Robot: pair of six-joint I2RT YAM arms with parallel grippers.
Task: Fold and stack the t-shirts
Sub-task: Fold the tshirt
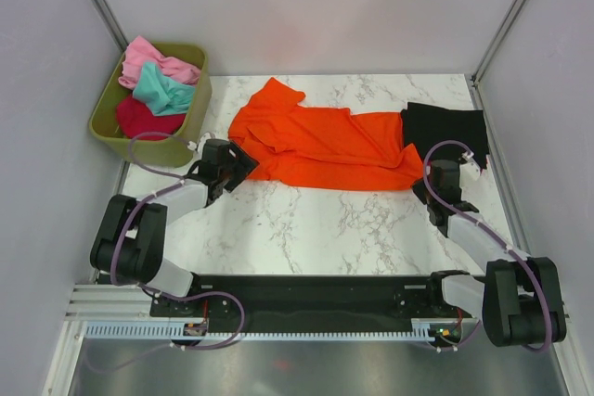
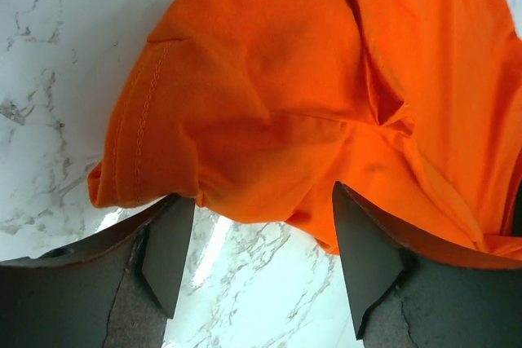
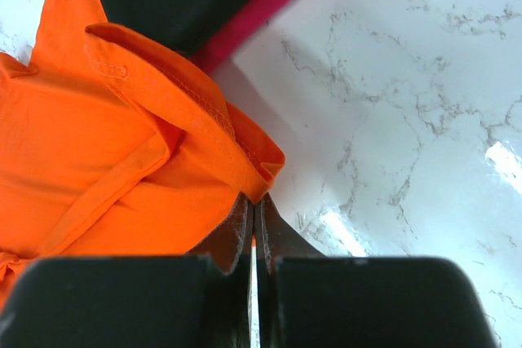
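More t-shirts [image 1: 160, 88] wait in the olive bin [image 1: 153, 147] at the bench's [image 1: 325, 220] far left corner. The left gripper [image 2: 261, 193] holds its fingers [image 2: 167, 250] wide apart and empty at the left hem of the orange t-shirt [image 1: 325, 146], which lies rumpled across mid-bench. Light and limp, it will likely sag, so hems and corners should give the surest hold. The right gripper [image 3: 253, 226] is pinched tight on the shirt's right corner, beside a black t-shirt [image 1: 445, 127] near the far right corner.
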